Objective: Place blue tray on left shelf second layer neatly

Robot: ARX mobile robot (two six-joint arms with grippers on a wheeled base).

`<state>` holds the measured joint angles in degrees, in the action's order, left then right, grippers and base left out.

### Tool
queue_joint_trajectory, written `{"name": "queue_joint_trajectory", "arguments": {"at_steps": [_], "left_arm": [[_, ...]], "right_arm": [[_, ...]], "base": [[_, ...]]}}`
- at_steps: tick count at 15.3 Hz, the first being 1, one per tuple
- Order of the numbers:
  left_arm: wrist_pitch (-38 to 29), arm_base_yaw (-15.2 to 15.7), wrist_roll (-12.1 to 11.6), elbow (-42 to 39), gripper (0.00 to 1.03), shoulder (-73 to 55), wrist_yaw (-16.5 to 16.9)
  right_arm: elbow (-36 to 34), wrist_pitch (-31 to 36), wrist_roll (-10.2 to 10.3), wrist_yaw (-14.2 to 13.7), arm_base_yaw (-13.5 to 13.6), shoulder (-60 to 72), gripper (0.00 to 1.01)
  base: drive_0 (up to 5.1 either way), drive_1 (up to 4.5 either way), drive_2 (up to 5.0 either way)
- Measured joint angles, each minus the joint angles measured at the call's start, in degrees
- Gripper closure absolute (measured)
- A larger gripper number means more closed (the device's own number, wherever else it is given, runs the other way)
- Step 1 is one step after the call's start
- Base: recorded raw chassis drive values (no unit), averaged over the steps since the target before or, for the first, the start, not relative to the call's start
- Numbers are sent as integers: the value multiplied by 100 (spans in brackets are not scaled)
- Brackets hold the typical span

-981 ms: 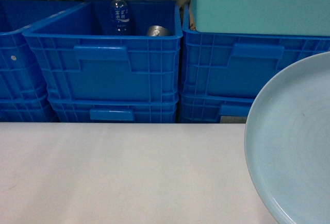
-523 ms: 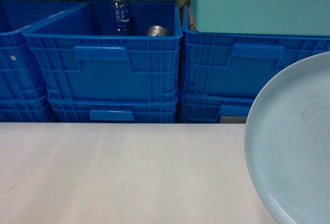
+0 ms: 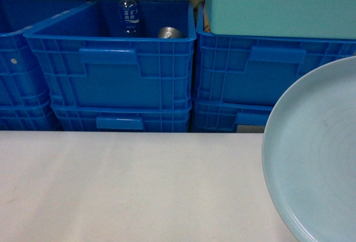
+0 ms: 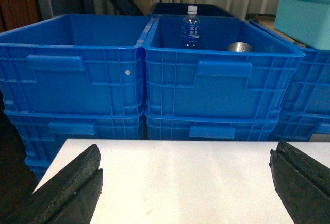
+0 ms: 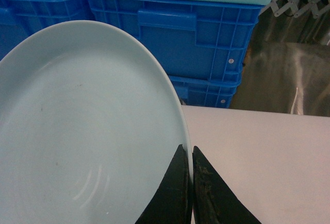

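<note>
The blue tray [image 5: 87, 131], pinched at its rim between the right jaws, looks glazed and glossy (faint ring marks show). The jaws' pads [image 4: 72, 190] look black, rough and rubbery. Beyond them, the crates [image 4: 221, 80] are ribbed plastic, and the table [image 3: 133, 186] is smooth and matt.

The left gripper [image 4: 185, 193] shows two thick fingers [image 4: 67, 190] at seven and five o'clock, matt black, rough and grainy, each split by a lengthwise seam; the right gripper [image 5: 191, 195] shows two slim black fingers [image 5: 211, 193] tapering to points, faintly scuffed and speckled.
</note>
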<state>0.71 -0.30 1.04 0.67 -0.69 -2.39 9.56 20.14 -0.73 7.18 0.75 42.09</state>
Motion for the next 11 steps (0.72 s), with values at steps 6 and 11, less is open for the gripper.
{"name": "queue_joint_trajectory", "arguments": {"at_steps": [6,11], "left_arm": [[-13,-4,0,0,5,0,24],[-31,-7,0,0,5,0,37]], "right_arm": [[4,-2,-13,11,0,9,99],[7,2,-20,13,0,7,99]], "base": [[268,-589,-239],[299,-559,-214]]}}
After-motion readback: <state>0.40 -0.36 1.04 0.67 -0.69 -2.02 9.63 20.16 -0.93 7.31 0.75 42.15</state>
